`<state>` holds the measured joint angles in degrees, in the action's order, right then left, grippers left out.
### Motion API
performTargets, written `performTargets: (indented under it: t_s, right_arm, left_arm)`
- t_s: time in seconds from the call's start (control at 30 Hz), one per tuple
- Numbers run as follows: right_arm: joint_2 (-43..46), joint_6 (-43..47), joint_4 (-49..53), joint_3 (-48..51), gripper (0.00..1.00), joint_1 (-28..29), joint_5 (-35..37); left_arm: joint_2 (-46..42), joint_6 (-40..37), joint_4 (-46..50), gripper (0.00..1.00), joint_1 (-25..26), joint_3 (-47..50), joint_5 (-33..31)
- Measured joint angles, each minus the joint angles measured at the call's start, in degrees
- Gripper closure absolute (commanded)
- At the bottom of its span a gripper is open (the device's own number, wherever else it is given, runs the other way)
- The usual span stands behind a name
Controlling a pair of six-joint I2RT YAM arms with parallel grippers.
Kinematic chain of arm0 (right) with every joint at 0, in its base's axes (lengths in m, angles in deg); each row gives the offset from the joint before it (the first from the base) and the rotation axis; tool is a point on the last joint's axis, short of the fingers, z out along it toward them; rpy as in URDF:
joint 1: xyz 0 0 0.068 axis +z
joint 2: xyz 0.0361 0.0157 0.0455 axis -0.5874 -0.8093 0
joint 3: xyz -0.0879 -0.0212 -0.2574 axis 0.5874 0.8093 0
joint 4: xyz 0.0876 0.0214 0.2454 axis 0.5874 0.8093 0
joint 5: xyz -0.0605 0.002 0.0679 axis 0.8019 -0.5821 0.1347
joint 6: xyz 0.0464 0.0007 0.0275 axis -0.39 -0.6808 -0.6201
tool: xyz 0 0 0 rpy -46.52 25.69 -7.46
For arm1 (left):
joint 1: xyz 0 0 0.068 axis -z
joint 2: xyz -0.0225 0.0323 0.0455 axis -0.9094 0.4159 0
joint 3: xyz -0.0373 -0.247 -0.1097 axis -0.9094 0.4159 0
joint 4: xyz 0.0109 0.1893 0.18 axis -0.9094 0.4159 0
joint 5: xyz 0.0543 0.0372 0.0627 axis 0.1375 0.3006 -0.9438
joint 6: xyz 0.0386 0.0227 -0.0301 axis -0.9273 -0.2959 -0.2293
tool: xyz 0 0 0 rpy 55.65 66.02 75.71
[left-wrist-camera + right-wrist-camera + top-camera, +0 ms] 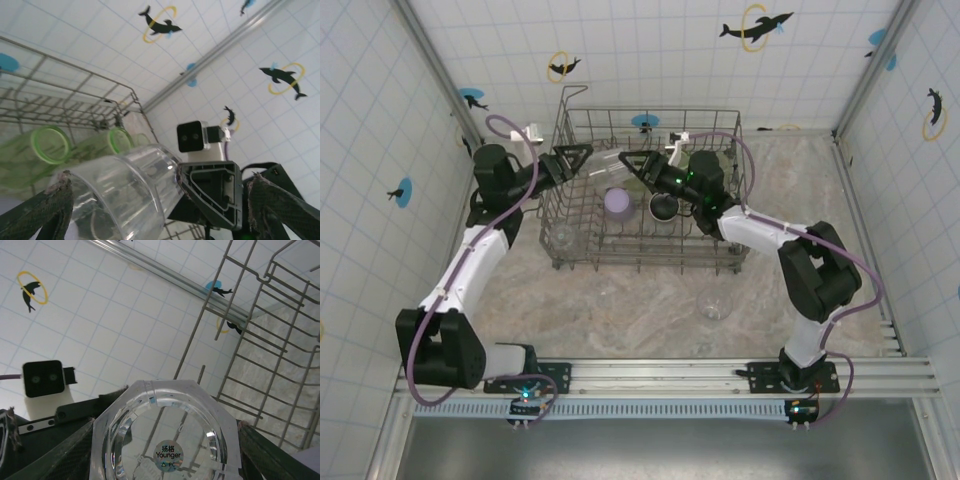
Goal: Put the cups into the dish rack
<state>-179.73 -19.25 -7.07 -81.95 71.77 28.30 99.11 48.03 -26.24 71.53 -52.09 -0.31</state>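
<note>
Here the clear glass sits clamped in the right gripper.

Got the clear glass lying sideways up over the wire rack. Its faceted base, with a Younger sticker, is pinched in my right gripper, and its mouth end pokes between the spread fingers of the left gripper. In the rack just under the grippers sit a lavender tumbler and a black mug side by side. Past the left gripper, two green tumblers stand mouths up. A second glass sits in the rack's near-left corner. A third glass stands outside the rack, on my side of the right gripper.
</note>
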Motion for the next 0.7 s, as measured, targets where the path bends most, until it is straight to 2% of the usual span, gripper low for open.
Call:
performTargets:
  t_s: [0.3, 0.5, 0.6, 0.7]
  right_arm:
    - [0.1, 9.5, 12.8, -4.7, 0.57, 1.5, 5.0]
    - [0.1, 17.1, 21.1, -10.6, 0.57, 4.2, 8.5]
    - [0.1, 20.5, 25.0, -13.5, 0.58, 5.8, 10.3]
    - [-0.3, 24.1, 28.6, -16.7, 0.58, 7.3, 12.0]
  left_arm:
    - [-6.9, -11.5, 10.4, 0.03, -1.4, -1.7, -19.4]
    - [-8.1, -13.8, 14.3, 0.03, -5.4, -1.9, -31.2]
    - [-7.0, -13.0, 16.3, 0.03, -9.5, -1.9, -33.1]
    - [-4.5, -9.9, 17.0, 0.03, -15.5, -1.8, -31.5]
